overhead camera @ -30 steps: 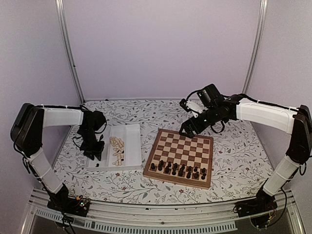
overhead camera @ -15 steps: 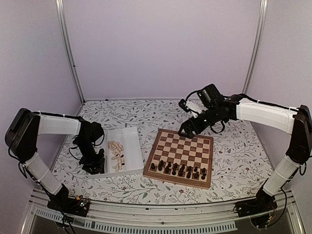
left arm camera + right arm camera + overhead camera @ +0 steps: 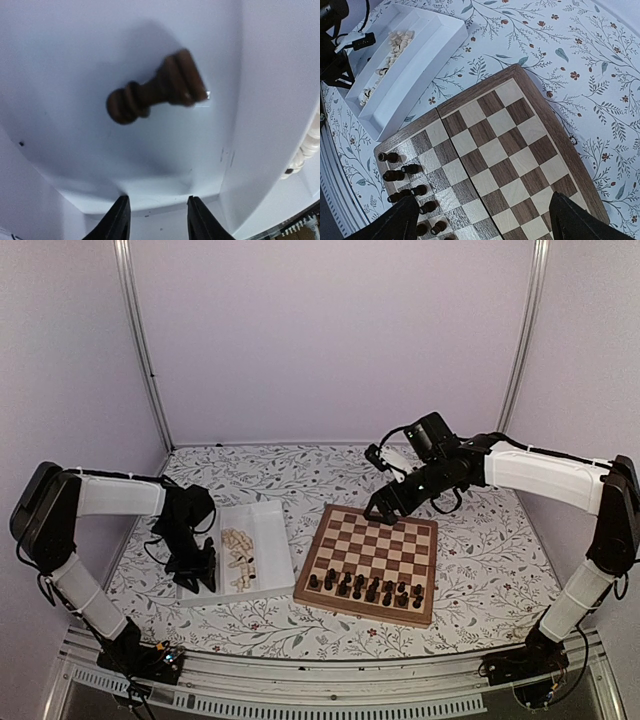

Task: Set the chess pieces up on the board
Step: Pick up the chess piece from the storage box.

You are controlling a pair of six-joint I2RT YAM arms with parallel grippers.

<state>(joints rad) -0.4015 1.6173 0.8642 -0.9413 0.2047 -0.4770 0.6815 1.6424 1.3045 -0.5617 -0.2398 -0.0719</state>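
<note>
Spreading across the lower half of the top view, one flowered table (image 3: 300, 465) is carrying two large items: one board (image 3: 375, 540) right of centre and one white tray (image 3: 268, 525) of three compartments to its left. A narrow strip of cloth is showing between the tray's right wall and the board's left edge.

Two arms are reaching in. The right gripper (image 3: 485, 225) is hovering over the board's upper edge, jaws spread wide and holding nothing. The left gripper (image 3: 156, 220) is hanging inside the tray's left compartment, jaws parted by a narrow gap, also holding nothing.

Dark pieces (image 3: 372, 590) are standing in two rows along the board's lower edge, roughly a dozen; they are crowding too much for an exact count. All the rows above them are lying bare, leaving open room under the right gripper.

Pale pieces (image 3: 238, 552) are lying heaped in the tray's middle compartment, too small to count.

One dark pawn (image 3: 155, 95) is lying on its side on the left compartment's floor, ahead of the left fingertips (image 3: 120, 220) and apart from them, its base near the dividing wall.
</note>
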